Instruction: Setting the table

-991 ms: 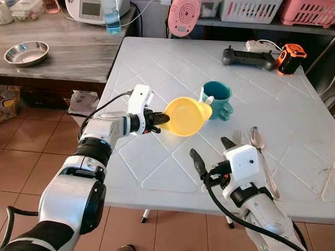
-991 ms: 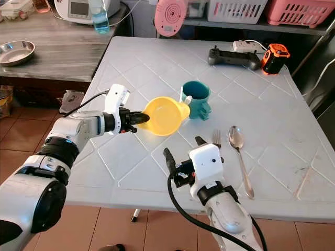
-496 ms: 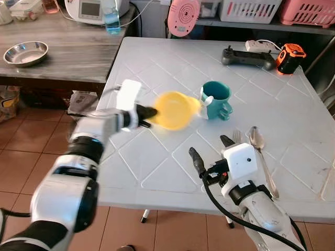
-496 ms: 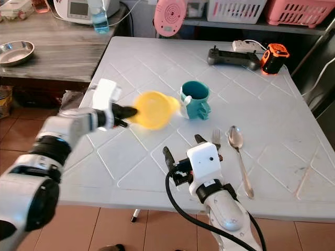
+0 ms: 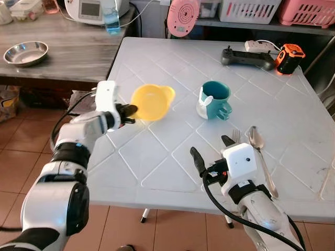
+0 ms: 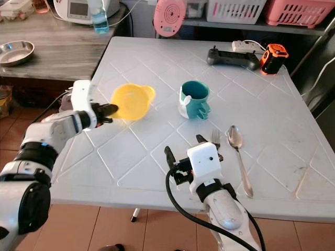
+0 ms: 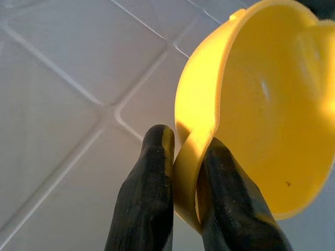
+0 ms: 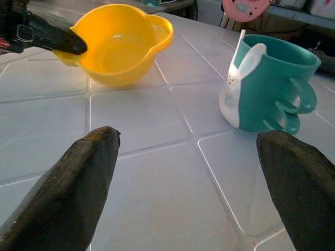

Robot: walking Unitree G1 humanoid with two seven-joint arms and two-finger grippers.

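My left gripper (image 5: 131,110) is shut on the rim of a yellow plastic bowl (image 5: 152,101), holding it just above the white table (image 5: 172,157) near its left side. The pinch shows close up in the left wrist view, with both black fingers (image 7: 152,198) clamped on the bowl's rim (image 7: 191,157). A teal mug (image 5: 215,99) with a white rabbit figure stands to the bowl's right. A fork (image 5: 235,137) and a spoon (image 5: 257,140) lie near the front right. My right gripper (image 5: 213,151) hovers open over the table's front edge, its fingers (image 8: 73,183) wide apart.
A black controller (image 5: 248,56), an orange tape measure (image 5: 290,57) and a white power strip (image 5: 261,45) lie at the table's far right. A wooden counter (image 5: 68,47) on the left carries a steel bowl (image 5: 26,52) and a blue bottle (image 5: 111,18). Baskets and a pink fan stand behind.
My left arm has carried the yellow bowl leftward, away from the teal mug, with its opening still facing upward. The right gripper has stayed put.
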